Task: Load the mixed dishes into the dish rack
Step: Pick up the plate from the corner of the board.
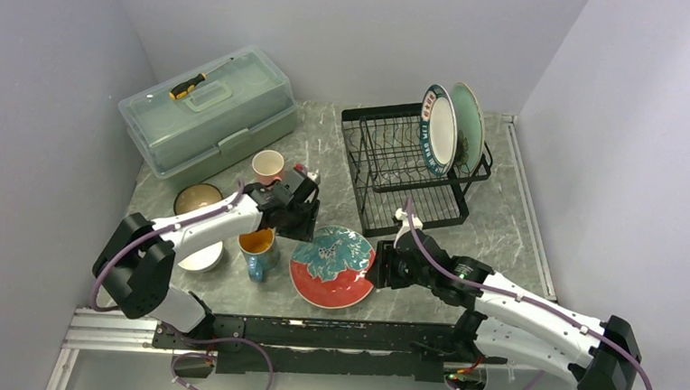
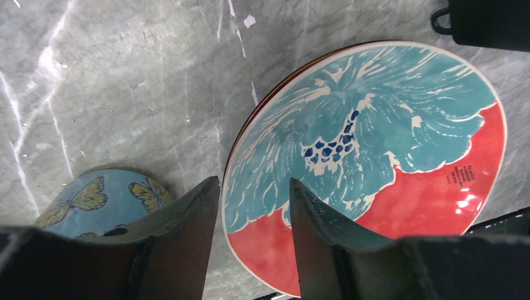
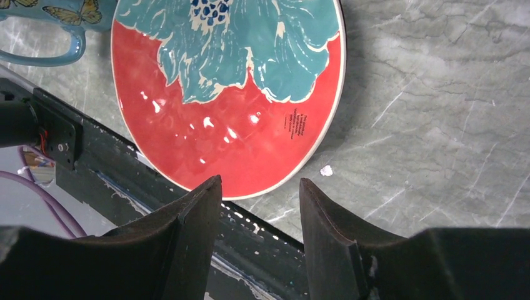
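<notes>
The teal-and-red patterned plate [image 1: 332, 267] lies flat near the table's front edge, with a dark rim of something showing under its far edge in the left wrist view [image 2: 375, 137]. My left gripper [image 1: 307, 220] is open and empty, its jaws either side of the plate's left rim [image 2: 253, 184]. My right gripper [image 1: 375, 267] is open and empty at the plate's right edge [image 3: 259, 184]. The blue mug [image 1: 258, 249] with an orange inside stands left of the plate. The black dish rack [image 1: 388, 175] holds the white dark-rimmed plate [image 1: 438, 128] and the pale green plate [image 1: 470, 121] upright.
A pink mug [image 1: 268, 166] stands behind my left arm. A tan bowl [image 1: 198, 199] and a white bowl [image 1: 203, 259] sit at the left. A translucent green lidded box [image 1: 209, 114] with a yellow-and-black screwdriver [image 1: 188, 86] on it stands at the back left. The black base rail [image 3: 187, 187] runs along the table's front edge.
</notes>
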Robot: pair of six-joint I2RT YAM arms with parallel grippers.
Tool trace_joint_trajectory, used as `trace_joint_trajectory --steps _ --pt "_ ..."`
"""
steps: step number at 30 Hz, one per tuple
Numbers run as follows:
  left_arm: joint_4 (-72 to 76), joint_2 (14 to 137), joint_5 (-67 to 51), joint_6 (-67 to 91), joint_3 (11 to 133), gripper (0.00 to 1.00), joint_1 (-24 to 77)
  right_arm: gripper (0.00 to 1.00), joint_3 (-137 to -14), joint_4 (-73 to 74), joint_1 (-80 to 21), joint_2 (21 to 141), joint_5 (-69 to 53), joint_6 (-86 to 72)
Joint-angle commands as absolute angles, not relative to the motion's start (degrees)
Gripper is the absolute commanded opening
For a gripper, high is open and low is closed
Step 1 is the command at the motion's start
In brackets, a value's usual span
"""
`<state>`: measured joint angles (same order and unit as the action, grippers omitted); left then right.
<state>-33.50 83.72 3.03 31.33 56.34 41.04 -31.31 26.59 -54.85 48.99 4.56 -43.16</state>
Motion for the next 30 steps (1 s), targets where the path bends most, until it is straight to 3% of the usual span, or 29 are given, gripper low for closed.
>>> trace_joint_trajectory --steps 1,12,30 --pt "-31.6 85.1 0.9 32.3 54.9 0.48 40.6 0.51 -31.2 24.4 -55.1 49.0 4.3 -43.9" --pt "-30.4 85.7 1.8 32.5 52.6 0.42 40.6 0.52 -31.0 24.2 -55.1 48.8 4.1 -43.7" --pt "-28.6 86.3 -0.6 32.1 51.7 0.21 40.9 0.52 -28.7 25.8 -55.1 50.2 7.5 -46.0"
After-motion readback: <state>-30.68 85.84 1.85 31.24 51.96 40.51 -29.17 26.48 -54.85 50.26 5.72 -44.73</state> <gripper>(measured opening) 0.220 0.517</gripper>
